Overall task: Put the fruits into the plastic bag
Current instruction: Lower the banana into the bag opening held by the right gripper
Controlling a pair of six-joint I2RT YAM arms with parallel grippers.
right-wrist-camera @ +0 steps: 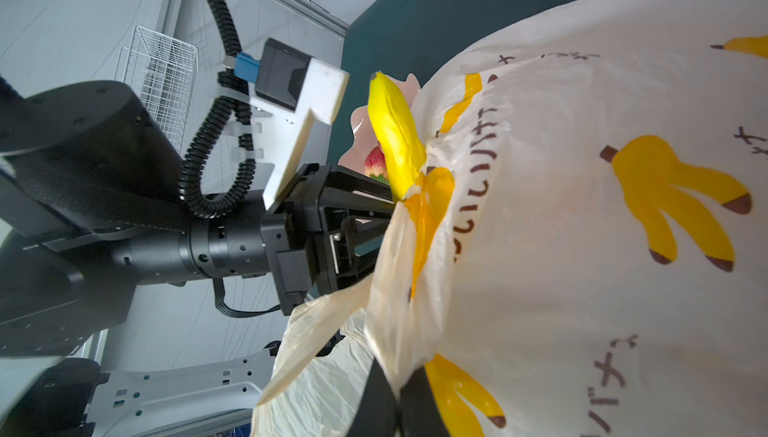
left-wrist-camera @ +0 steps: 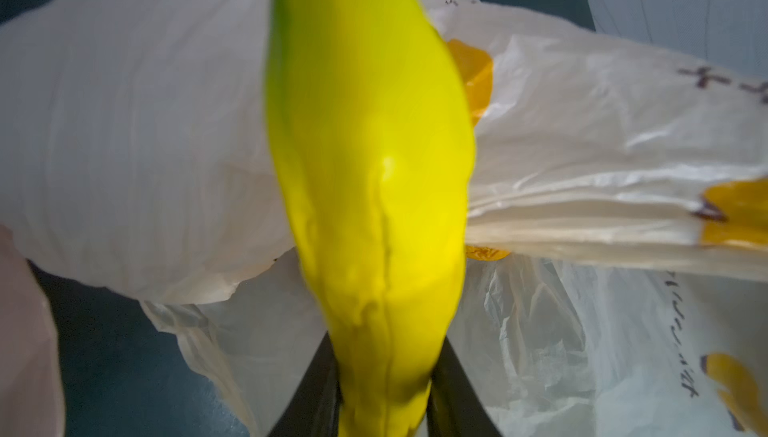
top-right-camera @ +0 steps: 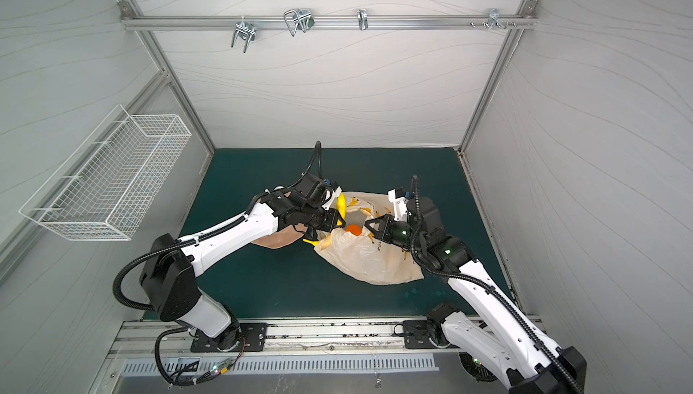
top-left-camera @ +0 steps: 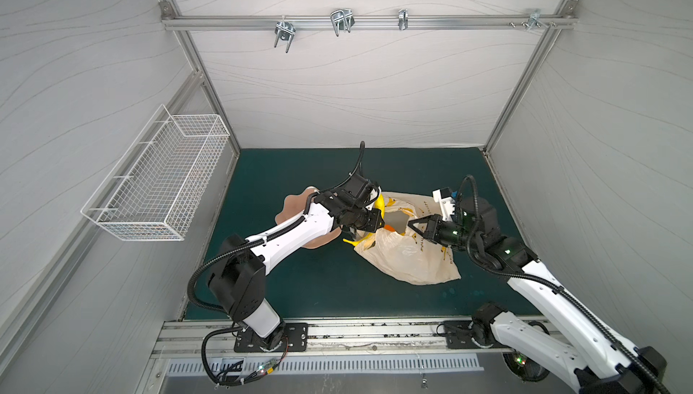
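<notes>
the left gripper pinches one yellow banana by its end, at the left edge of the bag mouth, mid-mat. the right gripper is pressed together on the bag's rim at the right of the mouth. the bag's dark japanese lettering reads "バナナ" in places; one whole three-fingered bunch print shows, others only partly. one orange lies inside the bag. one strawberry sits on one pink dish just left of the bag. one wire basket hangs at the left, with four hooks on the far rail.
</notes>
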